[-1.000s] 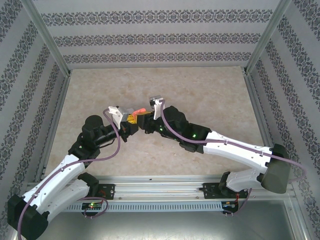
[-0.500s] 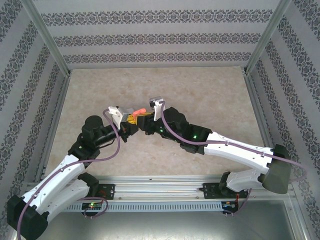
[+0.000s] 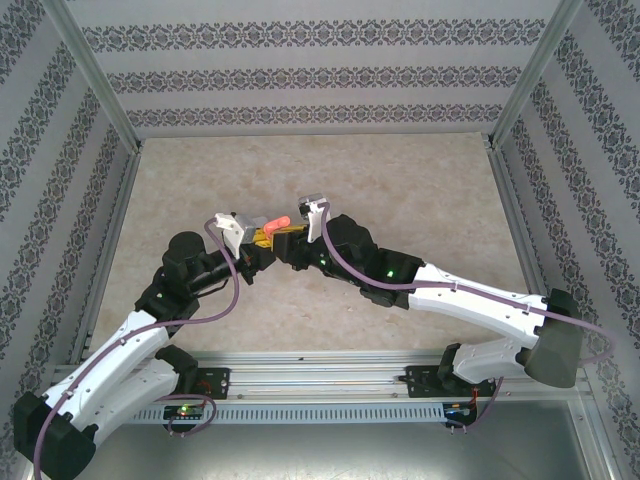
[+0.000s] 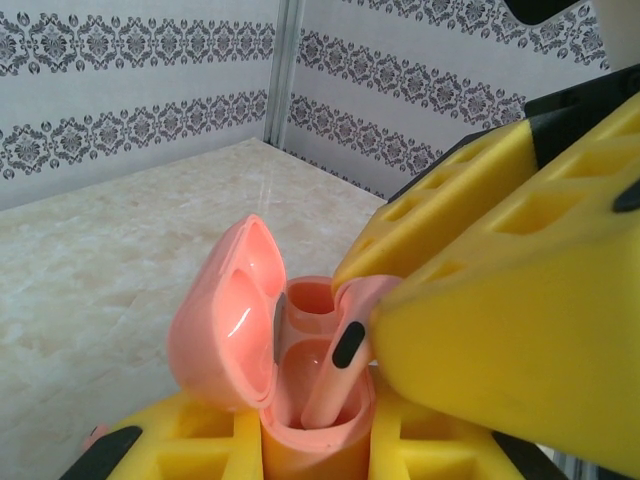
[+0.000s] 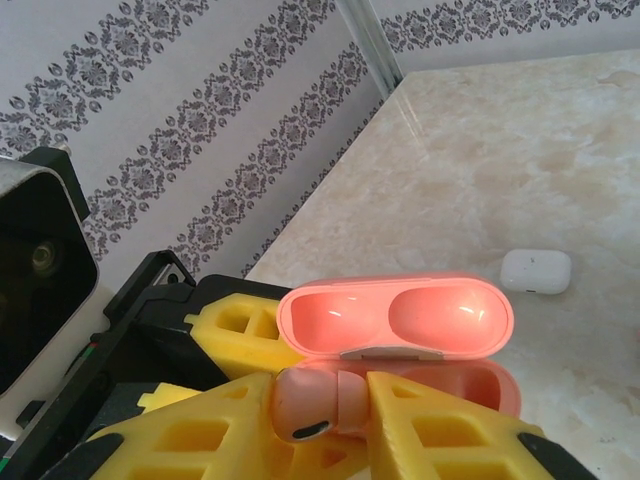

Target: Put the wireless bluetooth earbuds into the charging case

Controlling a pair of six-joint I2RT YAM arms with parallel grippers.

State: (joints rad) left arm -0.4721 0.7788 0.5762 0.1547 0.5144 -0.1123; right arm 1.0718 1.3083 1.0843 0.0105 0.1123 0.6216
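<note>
Marble table (image 5: 520, 170), patterned walls (image 3: 300, 40): left gripper (image 4: 310, 450) clamps the open salmon case (image 4: 228, 320) upright; right gripper (image 5: 320, 432) pinches a salmon earbud (image 4: 335, 378), stem in one well. Judged light, rigid, glossy, slip-prone; grip the bulb, not the stem

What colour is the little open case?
The case is salmon pink, clearest in the left wrist view.

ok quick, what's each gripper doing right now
left gripper: closed, holding the open salmon charging case
right gripper: closed on a salmon earbud
</note>
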